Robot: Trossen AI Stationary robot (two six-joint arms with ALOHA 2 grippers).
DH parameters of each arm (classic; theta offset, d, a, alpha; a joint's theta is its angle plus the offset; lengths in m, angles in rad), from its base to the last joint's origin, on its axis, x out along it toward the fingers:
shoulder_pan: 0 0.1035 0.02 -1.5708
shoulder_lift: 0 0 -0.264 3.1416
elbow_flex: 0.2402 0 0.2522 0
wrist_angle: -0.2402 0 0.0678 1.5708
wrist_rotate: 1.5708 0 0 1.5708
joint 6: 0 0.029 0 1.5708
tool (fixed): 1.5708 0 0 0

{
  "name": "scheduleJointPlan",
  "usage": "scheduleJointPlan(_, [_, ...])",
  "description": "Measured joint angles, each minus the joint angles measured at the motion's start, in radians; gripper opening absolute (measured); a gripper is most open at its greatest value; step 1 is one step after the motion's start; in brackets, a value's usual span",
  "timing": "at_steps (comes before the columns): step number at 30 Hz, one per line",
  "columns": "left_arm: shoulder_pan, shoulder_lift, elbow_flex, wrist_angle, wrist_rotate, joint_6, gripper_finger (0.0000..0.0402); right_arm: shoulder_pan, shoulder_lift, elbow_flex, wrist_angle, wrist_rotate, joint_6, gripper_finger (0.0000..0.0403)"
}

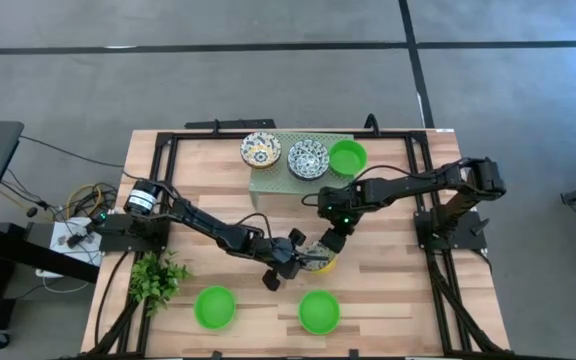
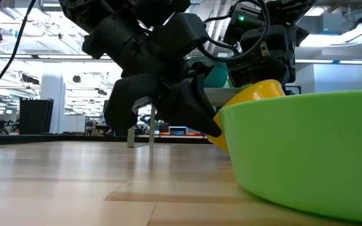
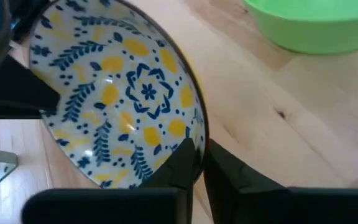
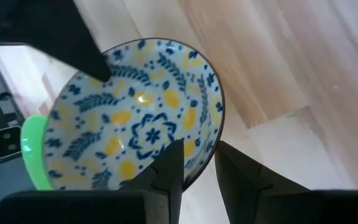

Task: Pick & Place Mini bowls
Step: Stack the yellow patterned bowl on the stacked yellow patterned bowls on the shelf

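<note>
In front of both hands' shared bowl (image 1: 320, 262): two green bowls (image 1: 319, 311).

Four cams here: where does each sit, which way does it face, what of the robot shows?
High: above the table, straight down; both arms meet at the yellow-patterned bowl.
Low: table height, level across; both arms, a green bowl close up.
Left wrist: past the left gripper clamping the bowl's rim.
Right wrist: past the right gripper on the same bowl.
Shared: both wrist views show that bowl.

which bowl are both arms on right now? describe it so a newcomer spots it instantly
Find the wooden table and look at its middle, where the left gripper and right gripper meet. Both pinch the rim of one small tilted bowl lifted off the table, yellow outside, with a blue-and-yellow floral pattern inside; nearby bowls are plain green.
</note>
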Motion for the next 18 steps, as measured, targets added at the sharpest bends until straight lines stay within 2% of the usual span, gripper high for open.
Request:
scheduleJointPlan(4, [-0.027, 0.001, -0.001, -0.003, -0.022, 0.019, 0.0031, -0.009, 0.000, 0.028, 0.002, -0.019, -0.004, 0.0083])
scheduleJointPlan(8, [-0.051, 0.001, -0.001, 0.003, -0.027, 0.020, 0.0012, -0.008, 0.000, 0.077, 0.008, -0.036, -0.022, 0.0083])
scheduleJointPlan(12, [-0.066, -0.005, -0.001, -0.012, -0.102, 0.018, 0.0015, 0.006, -0.001, 0.130, -0.021, -0.057, -0.026, 0.0083])
scheduleJointPlan(15, [-0.077, -0.036, -0.002, -0.036, -0.135, 0.011, 0.0014, 0.022, -0.001, 0.175, -0.035, -0.061, -0.043, 0.0083])
scheduleJointPlan(18, [-0.086, -0.104, -0.002, -0.103, -0.156, -0.031, 0.0010, 0.043, -0.002, 0.226, -0.122, -0.066, -0.071, 0.0083])
